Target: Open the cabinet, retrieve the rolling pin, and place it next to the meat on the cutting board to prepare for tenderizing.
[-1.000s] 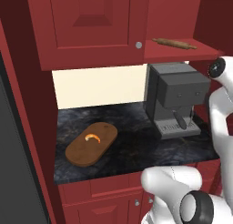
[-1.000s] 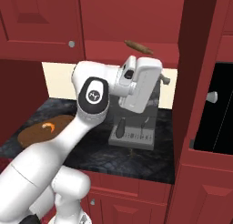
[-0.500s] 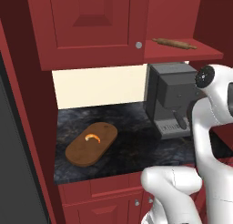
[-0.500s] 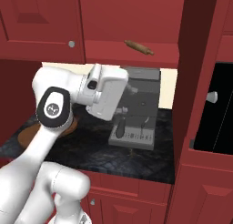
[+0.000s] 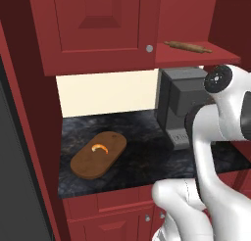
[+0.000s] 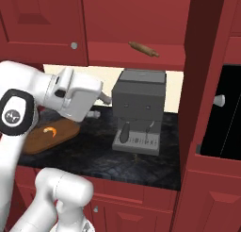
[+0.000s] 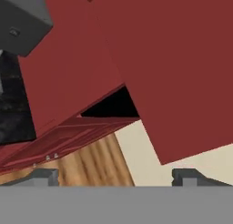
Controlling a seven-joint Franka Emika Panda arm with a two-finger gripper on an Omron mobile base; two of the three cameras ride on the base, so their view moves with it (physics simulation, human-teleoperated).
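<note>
The cabinet [image 5: 98, 29] has its left door shut and its right door [image 6: 204, 61] swung open. On the bared shelf lies the slim brown rolling pin [image 5: 188, 47] [image 6: 144, 49], with nothing touching it. Below on the dark counter rests the oval cutting board [image 5: 98, 154] [image 6: 49, 136], carrying the small orange meat [image 5: 100, 148] [image 6: 51, 131]. My gripper [image 6: 100, 107] hovers open and empty out in front of the counter, well below the shelf. In the hand view my gripper [image 7: 116, 177] has its fingertips [image 7: 45, 175] set wide apart before red panels.
A grey coffee machine [image 5: 181, 108] [image 6: 139, 111] stands on the counter under the rolling pin's shelf. Low red drawers [image 5: 117, 210] run under the counter edge. A dark appliance recess [image 6: 223, 118] sits to the right, and a black panel [image 5: 19, 161] at the far left.
The arm has swung leftward in the right base view, carrying the hand from in front of the coffee machine towards the board side. The jaws stayed open and the rolling pin has not moved.
</note>
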